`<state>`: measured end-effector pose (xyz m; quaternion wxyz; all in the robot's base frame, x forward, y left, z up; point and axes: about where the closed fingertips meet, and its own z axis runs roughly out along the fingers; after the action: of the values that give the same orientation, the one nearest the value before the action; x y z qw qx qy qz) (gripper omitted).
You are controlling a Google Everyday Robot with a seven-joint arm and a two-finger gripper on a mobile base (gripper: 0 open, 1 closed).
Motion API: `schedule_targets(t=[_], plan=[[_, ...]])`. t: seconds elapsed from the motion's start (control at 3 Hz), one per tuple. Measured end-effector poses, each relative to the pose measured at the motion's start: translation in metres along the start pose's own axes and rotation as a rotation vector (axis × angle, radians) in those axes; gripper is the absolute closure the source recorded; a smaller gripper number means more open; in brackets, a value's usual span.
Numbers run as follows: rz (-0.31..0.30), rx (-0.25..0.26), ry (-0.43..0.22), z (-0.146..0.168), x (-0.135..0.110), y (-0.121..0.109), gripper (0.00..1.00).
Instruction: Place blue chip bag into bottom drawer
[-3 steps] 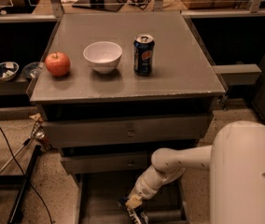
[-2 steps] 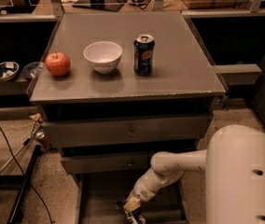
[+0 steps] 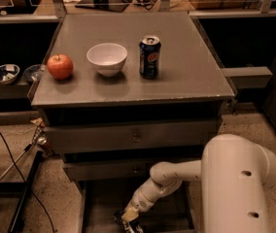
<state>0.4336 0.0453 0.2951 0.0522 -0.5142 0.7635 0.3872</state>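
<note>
Now, gripper (image 3: 129,216): low, below the desk's front edge, down inside the bottom drawer (image 3: 101,200) at the end of the white arm (image 3: 172,176).
Gripper state: cannot tell whether it is spread or clamped.
Blue chip bag (image 3: 120,219): a dark crumpled shape in the drawer, touching the gripper's tip; whether it is being pinched cannot be told.
Bottom drawer: pulled out past the desk's front edge, under the two upper drawers (image 3: 133,137).
Apple (image 3: 60,66): near the desk's left edge.
White bowl (image 3: 107,58): just right of the apple, apart from it.
Pepsi can (image 3: 149,57): upright, right of the bowl, well clear of the right edge.
</note>
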Motion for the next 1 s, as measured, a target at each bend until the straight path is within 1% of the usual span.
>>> schedule_targets(t=[0.33, 0.67, 1.0], plan=[[0.008, 0.091, 0.005, -0.012, -0.003, 0.002, 1.0], [-0.001, 0.151, 0.009, -0.023, -0.011, -0.002, 1.0], [-0.002, 0.158, 0.007, -0.025, -0.013, -0.003, 1.0]])
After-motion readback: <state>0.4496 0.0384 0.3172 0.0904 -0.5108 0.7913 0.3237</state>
